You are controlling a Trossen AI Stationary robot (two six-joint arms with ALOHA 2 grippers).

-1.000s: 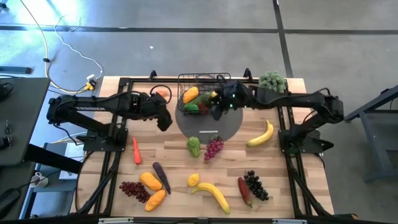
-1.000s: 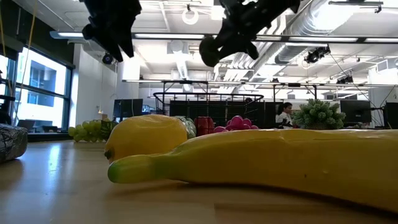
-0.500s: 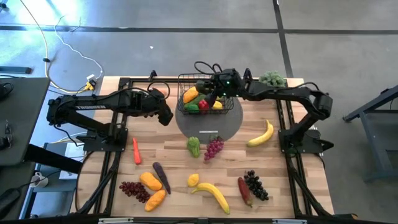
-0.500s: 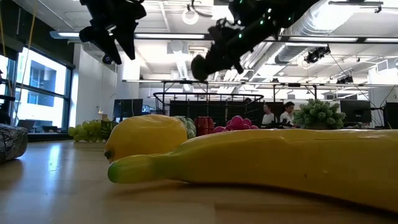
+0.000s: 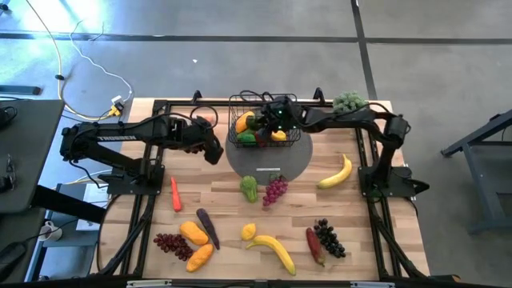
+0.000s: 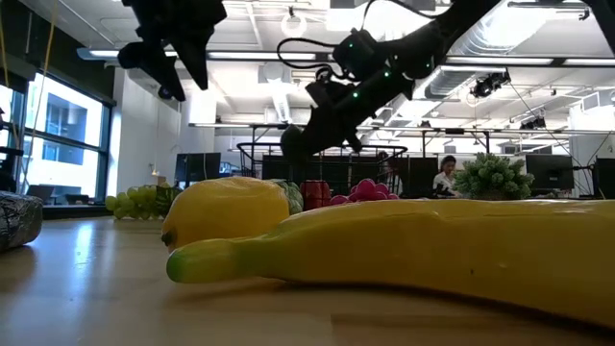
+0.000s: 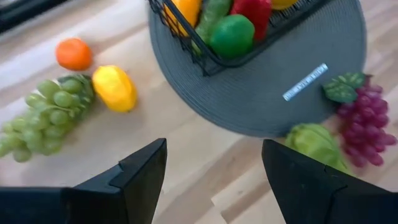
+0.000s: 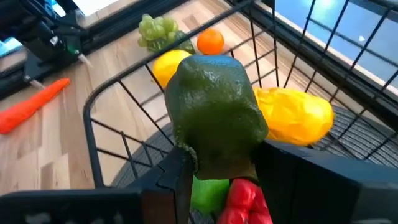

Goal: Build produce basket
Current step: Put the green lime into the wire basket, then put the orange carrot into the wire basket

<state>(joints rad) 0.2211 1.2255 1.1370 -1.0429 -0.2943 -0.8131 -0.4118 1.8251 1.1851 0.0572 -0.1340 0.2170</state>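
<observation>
The right gripper (image 8: 217,165) is clamping a dark green fruit (image 8: 214,112) over the black wire basket (image 5: 238,105), which is already holding several pieces. The left gripper (image 7: 214,165) is hovering with fingers apart. Bananas (image 5: 272,250), grapes (image 5: 274,190) and a carrot (image 5: 175,194) are awaiting collection on the desk (image 5: 224,192).

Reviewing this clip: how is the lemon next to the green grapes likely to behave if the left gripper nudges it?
The lemon looks smooth, rounded and oval, so it would probably roll rather than slide. It seems rigid, unlikely to deform. The green grapes touching it may block rolling that way.
</observation>
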